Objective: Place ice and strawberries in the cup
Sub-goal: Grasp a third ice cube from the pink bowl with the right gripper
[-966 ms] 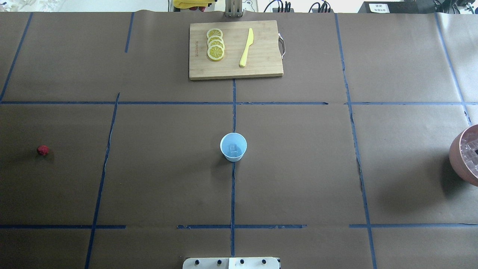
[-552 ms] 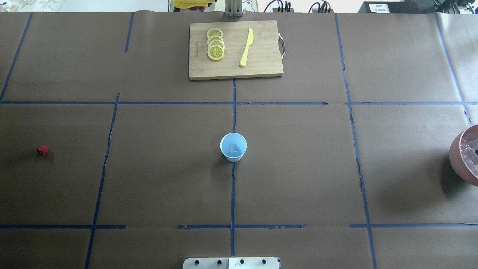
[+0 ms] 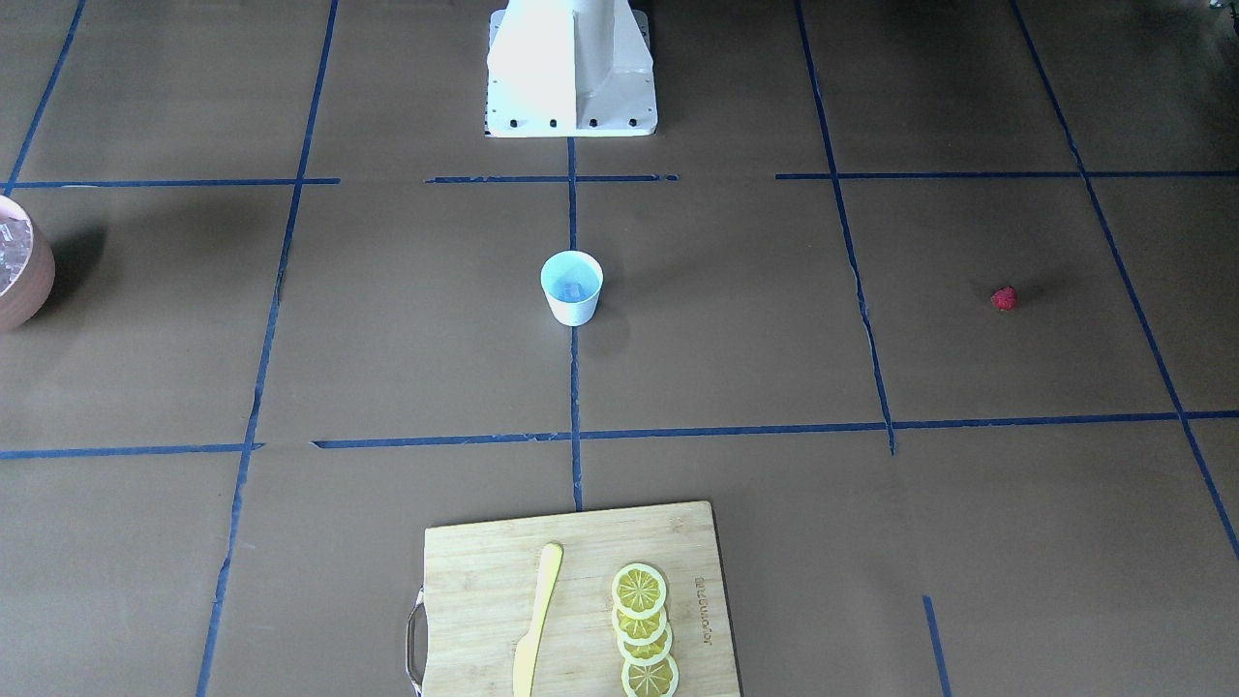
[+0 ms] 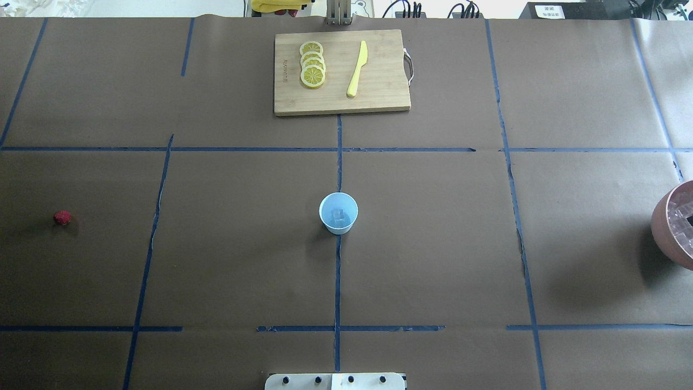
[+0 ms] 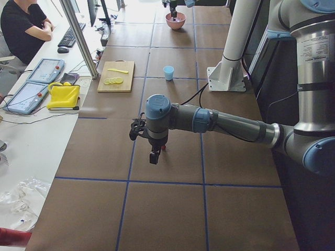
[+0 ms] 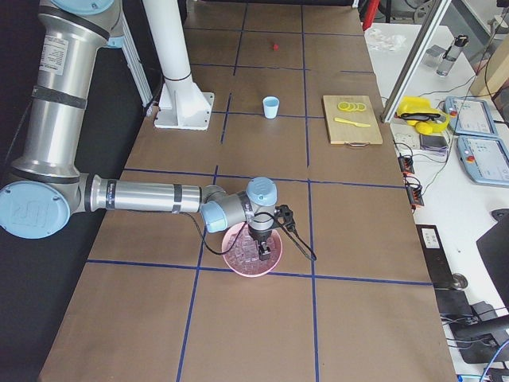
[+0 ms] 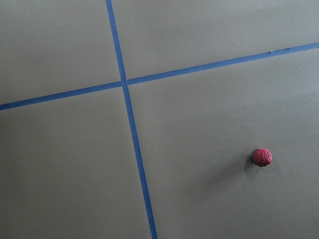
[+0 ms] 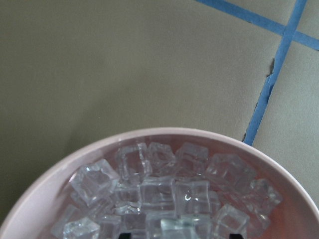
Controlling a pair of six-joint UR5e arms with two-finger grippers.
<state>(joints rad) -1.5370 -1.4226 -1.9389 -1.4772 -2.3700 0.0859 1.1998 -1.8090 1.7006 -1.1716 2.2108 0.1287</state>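
**Some ice in cup, berry not yet**

Ice [image 4: 339, 215] lies in the cup [image 4: 338, 213]. The strawberry [image 4: 62, 218] sits well apart on the cup's robot-left, the bowl [image 4: 665, 230] of cubes well apart on its right. Left gripper [image 5: 154, 157] hangs over the berry, right gripper [image 6: 263, 245] over the bowl; jaw gaps: cannot tell. Cubes probably hard, slick, light: pinch flat faces. Berry probably soft: pinch gently mid-body.

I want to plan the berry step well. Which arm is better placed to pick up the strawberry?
Left. The strawberry lies on the robot's left side, and the left end effector hangs just over it. The right end effector is far off, above the bowl of ice.
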